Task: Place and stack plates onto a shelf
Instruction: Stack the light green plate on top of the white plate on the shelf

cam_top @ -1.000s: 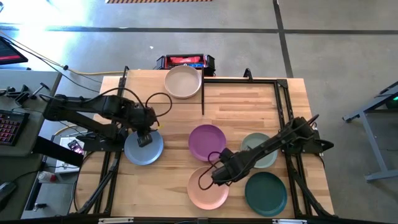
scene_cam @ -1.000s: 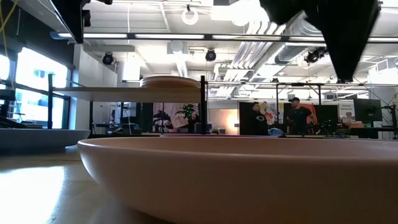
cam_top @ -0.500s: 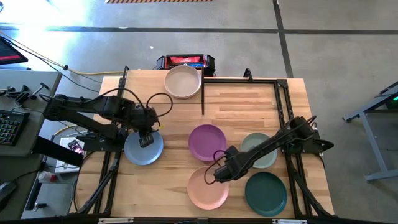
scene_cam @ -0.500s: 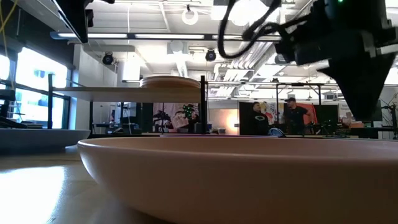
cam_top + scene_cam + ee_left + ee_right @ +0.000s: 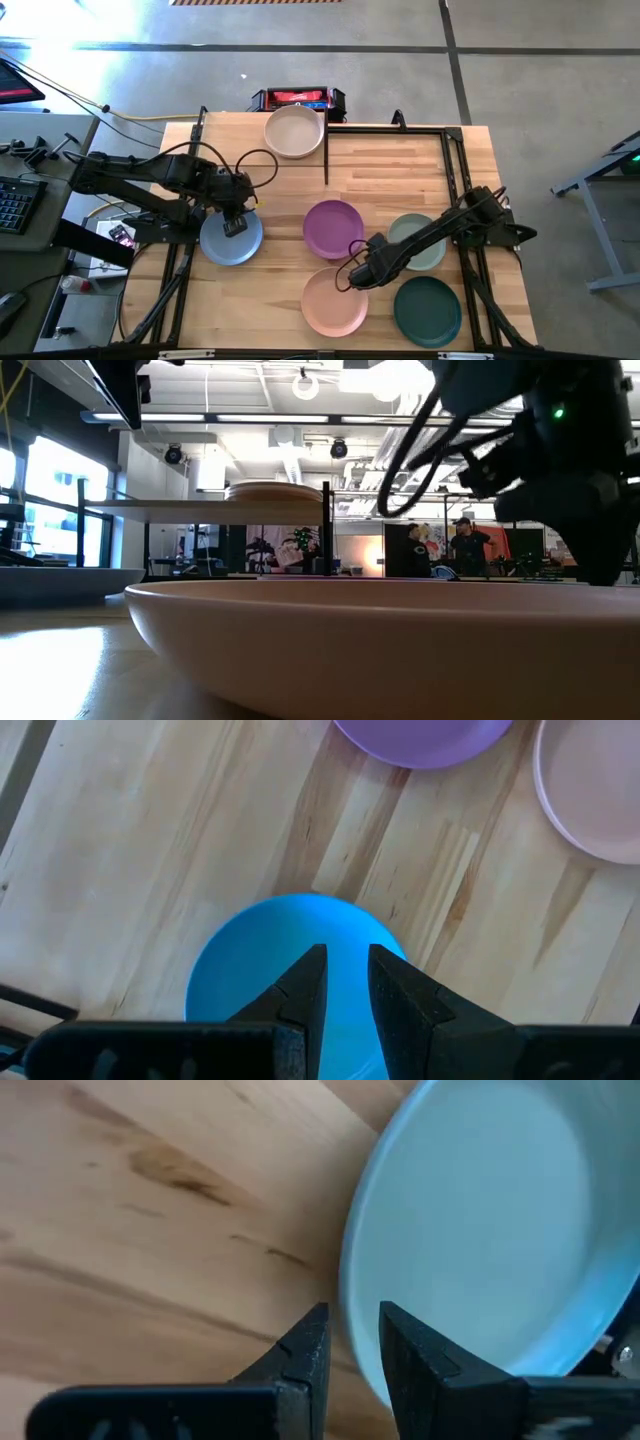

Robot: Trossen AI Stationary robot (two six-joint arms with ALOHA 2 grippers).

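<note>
My left gripper (image 5: 234, 226) (image 5: 347, 960) hovers over the blue plate (image 5: 228, 242) (image 5: 290, 960) near the table's left edge, fingers open by a narrow gap. My right gripper (image 5: 360, 272) (image 5: 353, 1315), also narrowly open, is low between the pink plate (image 5: 333, 302) (image 5: 380, 645) and the sage green plate (image 5: 418, 243), at the sage plate's left rim (image 5: 352, 1270). Whether it touches that rim I cannot tell. The purple plate (image 5: 334, 228) and dark teal plate (image 5: 427, 310) rest flat on the table. A cream plate (image 5: 294, 132) (image 5: 275, 490) sits on the shelf (image 5: 225, 140) (image 5: 200, 507).
The shelf's black post (image 5: 326, 160) (image 5: 326, 525) stands beside the cream plate. A black frame (image 5: 450, 170) runs along the table's far right side. A red and black box (image 5: 298, 98) sits behind the far edge. People (image 5: 470, 545) stand in the room beyond.
My right gripper has moved off the pink plate's far right rim, going right and slightly far toward the sage green plate, and has come lower. No plate has moved.
</note>
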